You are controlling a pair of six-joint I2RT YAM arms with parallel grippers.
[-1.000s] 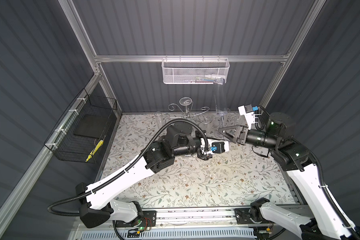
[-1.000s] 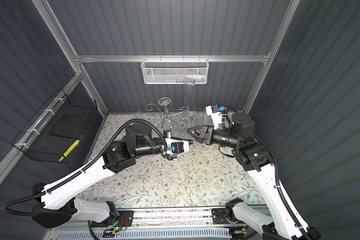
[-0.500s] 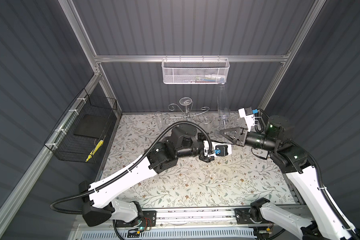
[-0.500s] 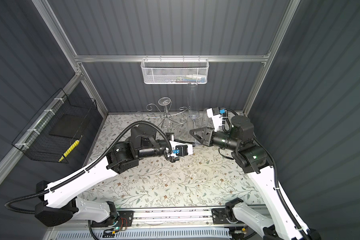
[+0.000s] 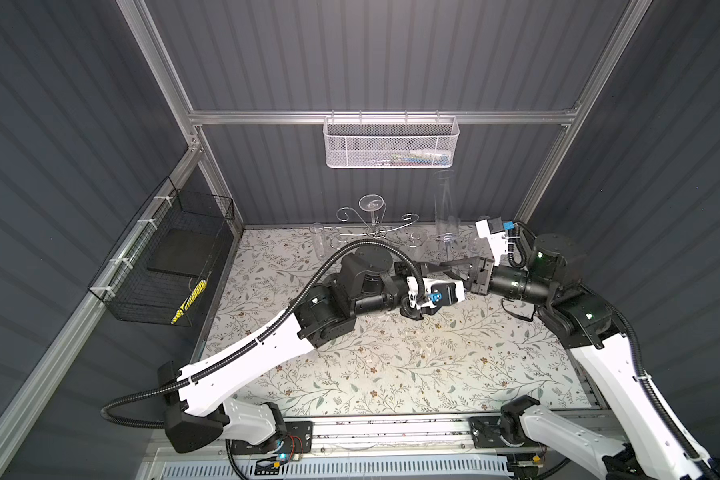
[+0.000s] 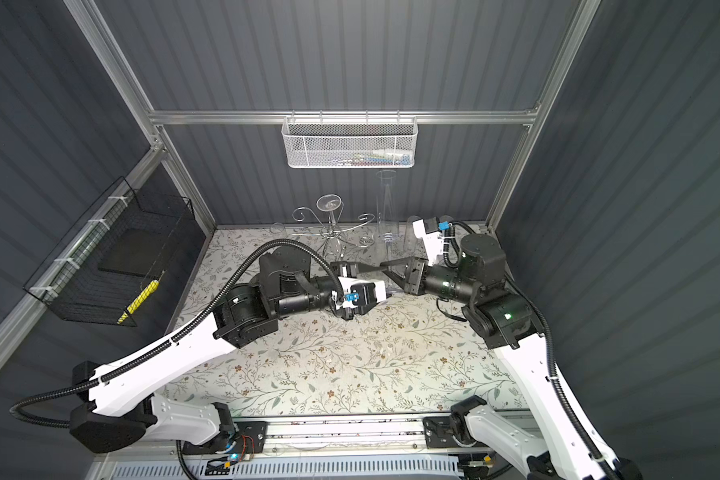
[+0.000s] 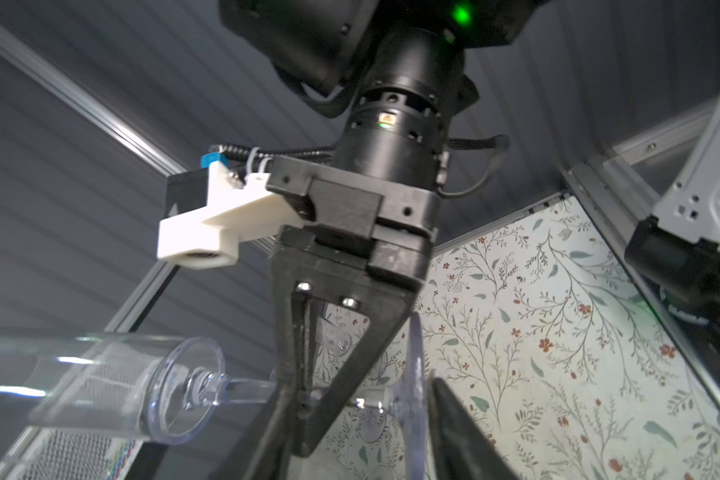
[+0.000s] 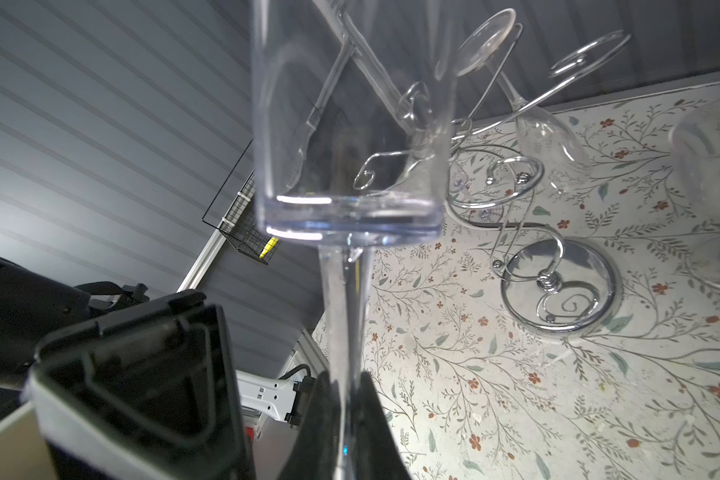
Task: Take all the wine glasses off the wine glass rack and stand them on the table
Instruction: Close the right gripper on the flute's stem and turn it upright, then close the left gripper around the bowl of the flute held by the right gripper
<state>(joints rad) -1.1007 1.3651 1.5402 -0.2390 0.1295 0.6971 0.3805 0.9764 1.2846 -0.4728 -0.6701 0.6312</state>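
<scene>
Currently held: wine glass (image 8: 350,124), tall and straight-sided, upright in the air to the right of the rack (image 8: 599,282), touching none of its arms.
Right gripper (image 8: 344,399): clenched on the stem, below the bowl.
Left gripper (image 7: 362,399): jaws spread either side of the stem near the foot, grasping nothing.
Done: by my reading, the glass is off the rack and carried by the right side alone.
Left to do: probably drawing the open pincer clear and setting the glass on the table (image 5: 391,365); no spot is marked.
Other stock: second glass (image 8: 545,133), hanging upside down on the rack at the far side of the table.
Both wrist views: the pinch on the stem; right one only: the rack's mirrored base.
Left wrist view only: the foot of the held glass, edge-on, between the spread jaws.
Both top views: the whole layout, but the stem and pinch are too faint to make out.
</scene>
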